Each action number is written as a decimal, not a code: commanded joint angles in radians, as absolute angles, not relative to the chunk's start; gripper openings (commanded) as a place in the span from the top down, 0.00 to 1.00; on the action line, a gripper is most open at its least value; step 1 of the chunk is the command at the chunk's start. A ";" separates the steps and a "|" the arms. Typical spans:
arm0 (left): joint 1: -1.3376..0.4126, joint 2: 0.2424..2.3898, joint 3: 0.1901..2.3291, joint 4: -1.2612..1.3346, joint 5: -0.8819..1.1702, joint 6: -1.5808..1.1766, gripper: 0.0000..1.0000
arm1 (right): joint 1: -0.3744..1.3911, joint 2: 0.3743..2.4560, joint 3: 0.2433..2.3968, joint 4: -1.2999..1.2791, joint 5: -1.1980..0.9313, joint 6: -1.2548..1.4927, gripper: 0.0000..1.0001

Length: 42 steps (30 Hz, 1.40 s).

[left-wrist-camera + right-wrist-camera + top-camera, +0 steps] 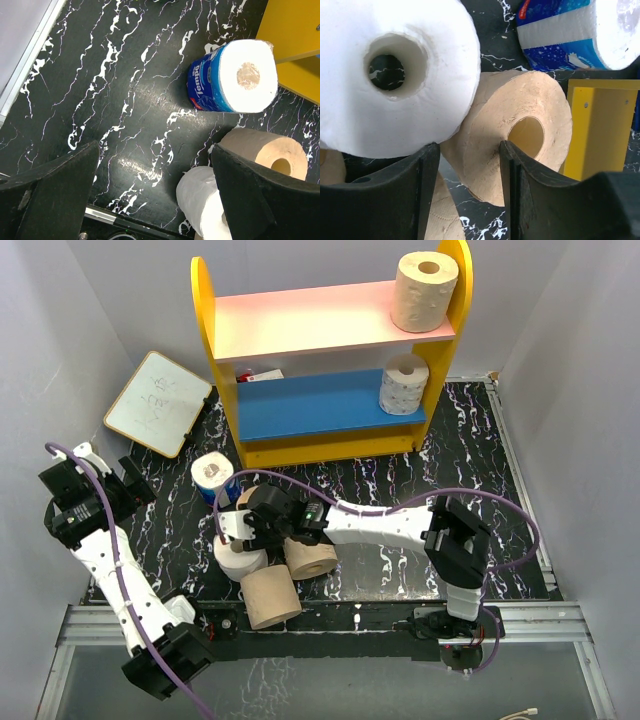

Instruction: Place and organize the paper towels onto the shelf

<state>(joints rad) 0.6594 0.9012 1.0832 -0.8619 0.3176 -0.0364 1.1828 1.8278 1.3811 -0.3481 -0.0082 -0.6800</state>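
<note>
Right gripper (470,150) is part-closed, fingers either side of a tan roll's (530,95) wall. Can't tell if it's clamped. That roll sits on the table (400,470) by the shelf's (205,330) left foot, touching a white roll (395,75), with the blue roll (232,77) just beside. Two spare tan rolls (270,598) lie near the table's front edge. Top tan roll (425,290) is on the pink board (310,320), right end. Lower white roll (404,385) is on the blue board (310,405), right end. Left gripper (155,150) is spread wide over the table, holding nothing.
</note>
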 commanded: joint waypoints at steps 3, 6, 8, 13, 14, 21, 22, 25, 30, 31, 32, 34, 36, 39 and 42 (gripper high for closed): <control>0.666 0.889 1.104 -0.872 0.320 -0.032 0.06 | 1.184 1.846 1.383 -0.214 0.081 -0.732 0.54; 0.666 0.892 1.102 -0.870 0.321 -0.032 0.06 | 1.184 1.849 1.351 -0.181 0.114 -0.756 0.54; 0.666 0.893 1.102 -0.870 0.322 -0.031 0.06 | 1.184 1.848 1.330 -0.161 0.130 -0.765 0.54; 0.665 0.887 1.098 -0.866 0.322 -0.031 0.06 | 1.185 1.849 1.299 -0.143 0.143 -0.780 0.74; 0.665 0.888 1.099 -0.865 0.322 -0.032 0.06 | 1.184 1.848 1.294 -0.137 0.151 -0.783 0.82; 0.666 0.882 1.098 -0.864 0.320 -0.032 0.06 | 1.181 1.789 1.276 -0.144 0.234 -0.808 1.00; 0.665 0.880 1.098 -0.864 0.320 -0.032 0.06 | 1.181 1.774 1.291 -0.173 0.246 -0.813 1.00; 0.665 0.877 1.098 -0.864 0.328 -0.031 0.06 | 1.170 1.711 1.364 -0.289 0.276 -0.823 1.00; 0.665 0.890 1.097 -0.863 0.337 -0.029 0.06 | 1.098 1.648 1.616 -0.571 0.201 -0.817 1.00; 0.665 0.893 1.095 -0.860 0.339 -0.029 0.06 | 1.085 1.636 1.649 -0.599 0.198 -0.830 1.00; 0.665 0.890 1.092 -0.857 0.339 -0.028 0.06 | 1.075 1.625 1.682 -0.620 0.205 -0.845 1.00; 0.666 0.886 1.089 -0.854 0.338 -0.029 0.06 | 1.044 1.608 1.735 -0.639 0.208 -0.870 1.00; 0.664 0.885 1.089 -0.854 0.340 -0.030 0.06 | 0.988 1.600 1.775 -0.653 0.205 -0.888 1.00; 0.665 0.879 1.089 -0.854 0.339 -0.029 0.06 | 0.931 1.591 1.815 -0.652 0.221 -0.932 1.00; 0.665 0.874 1.089 -0.853 0.339 -0.030 0.06 | 0.895 1.591 1.892 -0.653 0.242 -0.959 1.00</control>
<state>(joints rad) 0.6594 0.8940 1.0828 -0.8604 0.3225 -0.0338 0.9348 1.6062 1.7935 -0.6579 0.1974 -0.8886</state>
